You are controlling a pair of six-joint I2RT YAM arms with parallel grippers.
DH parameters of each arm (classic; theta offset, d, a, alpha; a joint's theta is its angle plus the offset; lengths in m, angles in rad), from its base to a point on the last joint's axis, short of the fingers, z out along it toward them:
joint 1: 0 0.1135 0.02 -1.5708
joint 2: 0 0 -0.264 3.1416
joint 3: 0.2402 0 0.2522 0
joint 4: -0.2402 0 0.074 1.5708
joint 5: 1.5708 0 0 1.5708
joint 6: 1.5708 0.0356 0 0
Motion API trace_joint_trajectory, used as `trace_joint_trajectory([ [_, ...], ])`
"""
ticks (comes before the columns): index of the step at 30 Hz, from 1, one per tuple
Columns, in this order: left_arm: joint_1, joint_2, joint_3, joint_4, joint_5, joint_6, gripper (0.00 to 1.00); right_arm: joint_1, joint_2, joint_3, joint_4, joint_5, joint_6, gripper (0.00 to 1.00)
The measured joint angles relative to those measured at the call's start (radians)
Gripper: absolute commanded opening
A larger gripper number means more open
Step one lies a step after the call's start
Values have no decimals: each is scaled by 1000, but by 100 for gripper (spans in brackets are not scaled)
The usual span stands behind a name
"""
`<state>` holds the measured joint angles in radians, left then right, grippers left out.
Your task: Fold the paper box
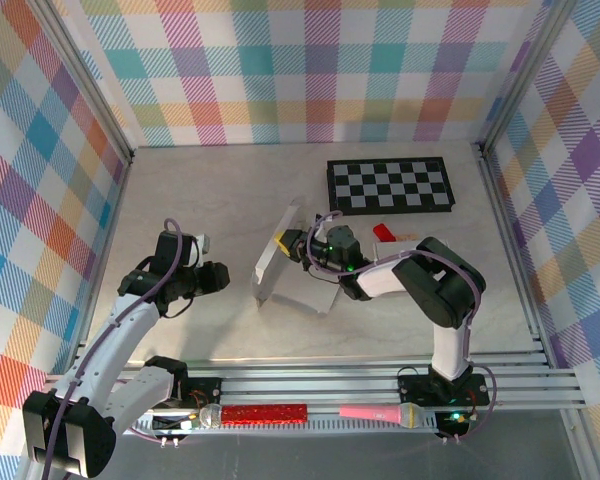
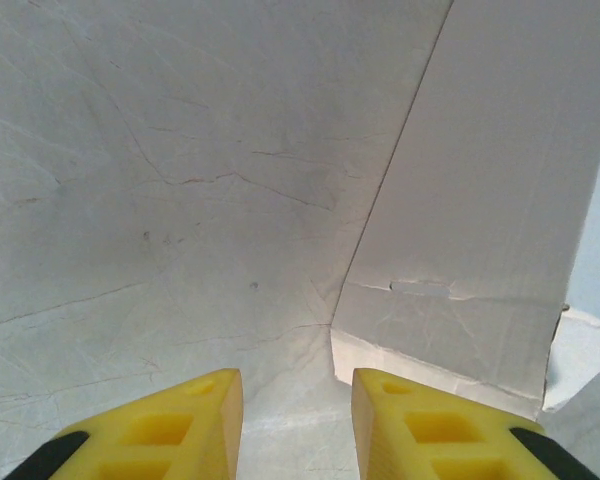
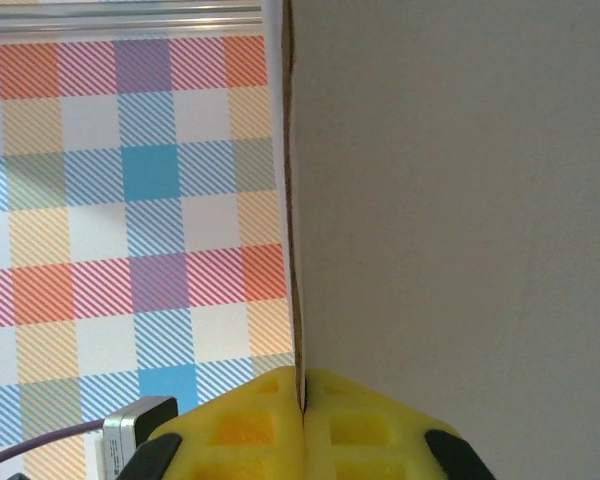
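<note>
At the near edge, behind both arms, a red glitter microphone (image 1: 265,413) and a pink microphone (image 1: 378,412) lie on the metal rail (image 1: 310,385).

Forward of that, the left end effector (image 1: 223,276) hangs low over the table (image 1: 180,200) with its tip turned towards the paper box (image 1: 272,265). In the left wrist view its yellow fingers (image 2: 180,432) stand apart with nothing between them, and bare table shows through the gap of the left end effector (image 2: 296,420). The paper box (image 2: 480,230) lies just ahead of that gap and a little to its right, clear of the fingers. One white panel slopes upward, and a creased, slightly torn fold line crosses its lower part.

The right end effector (image 1: 282,241) reaches in from the other side and is clamped on the box's raised panel. In the right wrist view its yellow fingers (image 3: 245,425) are pressed together at the right end effector (image 3: 302,400) with the thin cardboard edge pinched between them. The grey face of the paper box (image 3: 450,200) rises straight ahead of the tips. Left of that edge the plaid wall (image 3: 130,200) is in sight.

Seen from above, the gripped panel stands tilted up from the table while the rest of the box lies flat beneath the right wrist.

Beyond the right end effector, a small red object (image 1: 383,232) sits beside the arm. Farther back lies a checkerboard (image 1: 390,186).
</note>
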<state>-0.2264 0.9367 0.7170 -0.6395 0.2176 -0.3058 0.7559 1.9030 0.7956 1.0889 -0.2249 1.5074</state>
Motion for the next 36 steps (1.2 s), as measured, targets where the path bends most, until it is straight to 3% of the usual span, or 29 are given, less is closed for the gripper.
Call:
trace_joint_trajectory([
  [7, -31, 21, 0, 53, 12, -20, 36, -11, 2, 0, 6, -20, 0, 0],
  [17, -212, 53, -68, 124, -18, -25, 40, -24, 2, 1, -2, -39, 3, 0],
  [24, -250, -3, -152, 167, -87, -60, 43, -24, 2, 16, -19, -46, 7, 0],
  [36, -333, -12, -218, 291, -96, -16, 48, -24, 3, 33, -43, -46, 26, 0],
])
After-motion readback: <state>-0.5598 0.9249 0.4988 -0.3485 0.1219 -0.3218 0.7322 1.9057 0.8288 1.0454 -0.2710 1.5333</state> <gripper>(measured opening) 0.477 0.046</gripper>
